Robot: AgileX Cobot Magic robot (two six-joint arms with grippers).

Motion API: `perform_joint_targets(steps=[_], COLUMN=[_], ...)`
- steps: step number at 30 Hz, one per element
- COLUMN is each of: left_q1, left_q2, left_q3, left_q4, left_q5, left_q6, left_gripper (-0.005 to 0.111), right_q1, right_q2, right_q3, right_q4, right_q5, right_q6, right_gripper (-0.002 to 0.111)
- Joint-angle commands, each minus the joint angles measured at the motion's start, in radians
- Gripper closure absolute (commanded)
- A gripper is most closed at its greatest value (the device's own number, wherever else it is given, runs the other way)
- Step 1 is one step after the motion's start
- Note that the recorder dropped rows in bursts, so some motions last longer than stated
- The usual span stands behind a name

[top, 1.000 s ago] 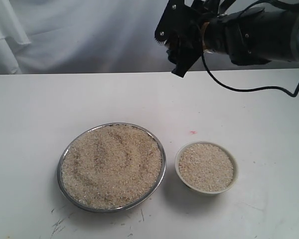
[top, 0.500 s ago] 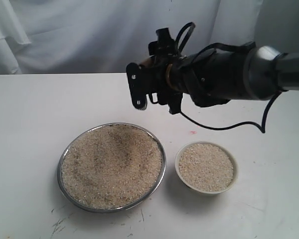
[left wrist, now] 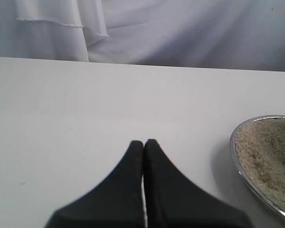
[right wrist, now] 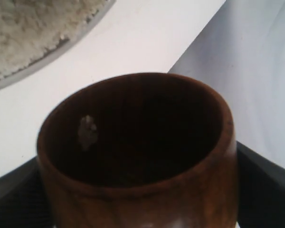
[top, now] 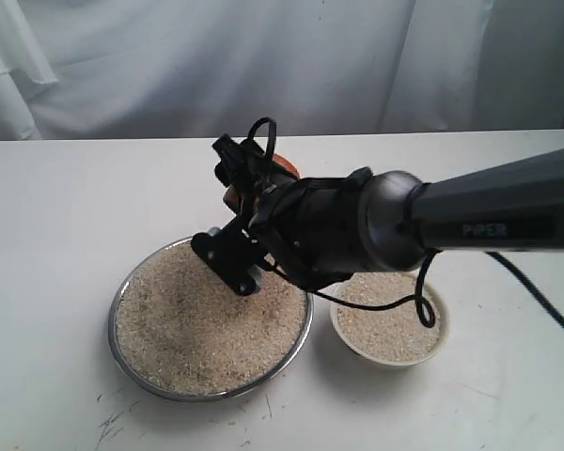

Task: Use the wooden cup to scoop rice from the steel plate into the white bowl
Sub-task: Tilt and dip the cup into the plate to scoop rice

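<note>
Gripping wooden cup (right wrist: 142,199) w/ R jaws, near rice (top: 188,329) in steel plate (top: 112,324), L jaws clenched empty, arm (top: 489,211) marked PIPER

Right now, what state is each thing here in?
steel plate: filled with rice
white bowl: nearly full of rice
wooden cup: gripped, almost empty, a few grains stuck inside
right gripper: shut on the wooden cup, at the steel plate
left gripper: shut, holding nothing

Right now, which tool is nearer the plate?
Right. The right tool, holding the cup, hangs low over the rice in the plate; the left tool is shut above bare table, off the plate's side.
</note>
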State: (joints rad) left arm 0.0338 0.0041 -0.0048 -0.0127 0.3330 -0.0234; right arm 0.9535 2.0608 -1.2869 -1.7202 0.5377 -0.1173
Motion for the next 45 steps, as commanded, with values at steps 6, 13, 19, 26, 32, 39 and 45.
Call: perform_joint_targets(steps=[6,13,19,26,32,39,45], left_q1=[-0.003,-0.003,-0.003,-0.003,-0.003,-0.003,-0.003], left_q2=[-0.004,-0.004,-0.004,-0.004,-0.004,-0.004,-0.004], left_q3=[0.005,0.005,0.005,0.005,0.005,0.005,0.005], left_q4=[0.001,0.001,0.001,0.001,0.001,0.001,0.001], left_q5=[-0.014,-0.014,-0.014,-0.014,-0.014,-0.014,-0.014], left_q6=[0.0,0.0,0.0,0.0,0.0,0.0,0.0], left_gripper=[0.107,0.107,0.107,0.107,0.107,0.107,0.107], right_q1=[0.093,0.1,0.112,0.112,0.112,0.112,0.093], right_q2=[0.016,0.096,0.153,0.184,0.199,0.187,0.187], right_q3=[-0.006,-0.062,-0.106,-0.107,-0.105,-0.105,-0.105], right_q4=[-0.024,-0.024,-0.024,-0.024,0.067,0.216,0.384], right_q5=[0.076,0.084,0.046,-0.003,-0.069,-0.156,-0.221], right_q6=[-0.038,-0.052,-0.056,-0.076,-0.165,-0.195,-0.239], right_gripper=[0.108,0.108,0.108,0.108,0.108,0.108,0.108])
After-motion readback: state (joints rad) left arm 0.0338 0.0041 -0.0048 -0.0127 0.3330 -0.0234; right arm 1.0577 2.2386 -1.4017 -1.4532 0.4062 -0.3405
